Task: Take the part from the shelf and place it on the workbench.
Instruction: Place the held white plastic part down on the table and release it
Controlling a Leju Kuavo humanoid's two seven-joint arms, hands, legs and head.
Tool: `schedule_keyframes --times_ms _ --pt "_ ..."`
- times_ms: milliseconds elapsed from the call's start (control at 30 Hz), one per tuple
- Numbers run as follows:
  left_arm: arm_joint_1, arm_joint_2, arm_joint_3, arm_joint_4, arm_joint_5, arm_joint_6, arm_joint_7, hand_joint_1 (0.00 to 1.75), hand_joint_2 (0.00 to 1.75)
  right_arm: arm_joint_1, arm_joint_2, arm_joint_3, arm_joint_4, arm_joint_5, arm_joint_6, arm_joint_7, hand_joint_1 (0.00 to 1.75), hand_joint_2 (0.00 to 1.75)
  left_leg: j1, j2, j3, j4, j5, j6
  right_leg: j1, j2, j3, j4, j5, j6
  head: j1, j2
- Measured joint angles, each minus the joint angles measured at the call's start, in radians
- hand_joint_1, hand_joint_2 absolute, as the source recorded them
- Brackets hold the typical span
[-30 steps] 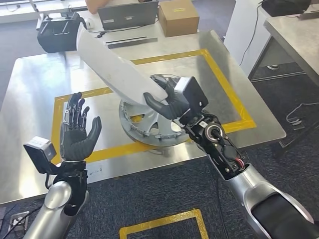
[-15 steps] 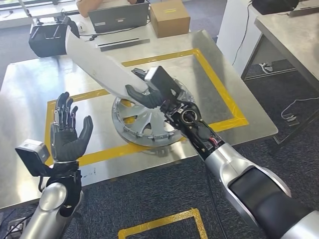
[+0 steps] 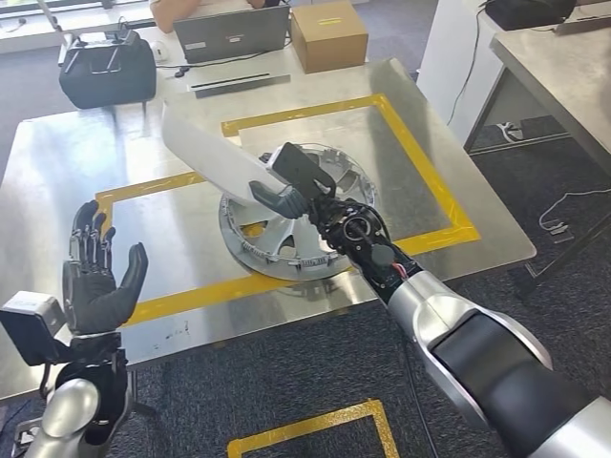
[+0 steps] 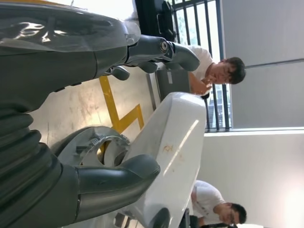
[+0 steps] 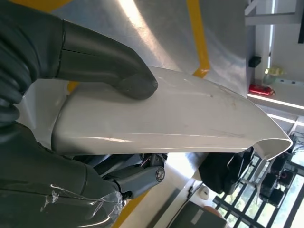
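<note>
The right robot hand (image 3: 284,196) grips one end of a long white panel (image 3: 209,157), with the thumb pressed on its upper face and the other fingers curled underneath, as the right wrist view shows up close (image 5: 132,85). The panel slants up and away from the hand over the metal desk (image 3: 65,181), its far end raised off the surface and pointing toward the black bag (image 3: 107,69) at the desk's back edge. Beneath the held end lies a silver wheel cover (image 3: 288,239), resting flat on the desk inside the yellow tape outline (image 3: 425,172). The left robot hand (image 3: 97,277) is held up near the desk's front left edge, palm facing inward, fingers spread and holding nothing. Behind the desk stand a laptop (image 3: 230,29) and a cardboard box (image 3: 327,33). In the left wrist view the white panel (image 4: 172,156) rises above the wheel cover (image 4: 90,145), and two people sit in the background.
</note>
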Motion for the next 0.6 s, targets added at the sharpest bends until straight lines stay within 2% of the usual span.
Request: schedule_keyframes --times_ms 200,600 --pt "0.009 0.016 0.017 -0.05 -0.004 -0.027 0.009 0.0 1.75 -0.019 0.023 0.006 0.068 0.038 0.007 -0.005 1.75 1.75 0.0 0.0 0.0 0.0 0.0 0.0 0.0 0.0 0.0 0.0 0.0 0.0 0.0 0.0" --pt "-0.009 0.004 0.03 -0.068 0.017 -0.064 -0.013 0.0 1.75 -0.03 0.095 0.041 0.162 0.092 0.015 0.009 1.75 1.75 0.0 0.001 0.001 0.0 0.0 0.0 0.0 0.001 0.0 0.0 0.0 0.0 -0.002 0.0"
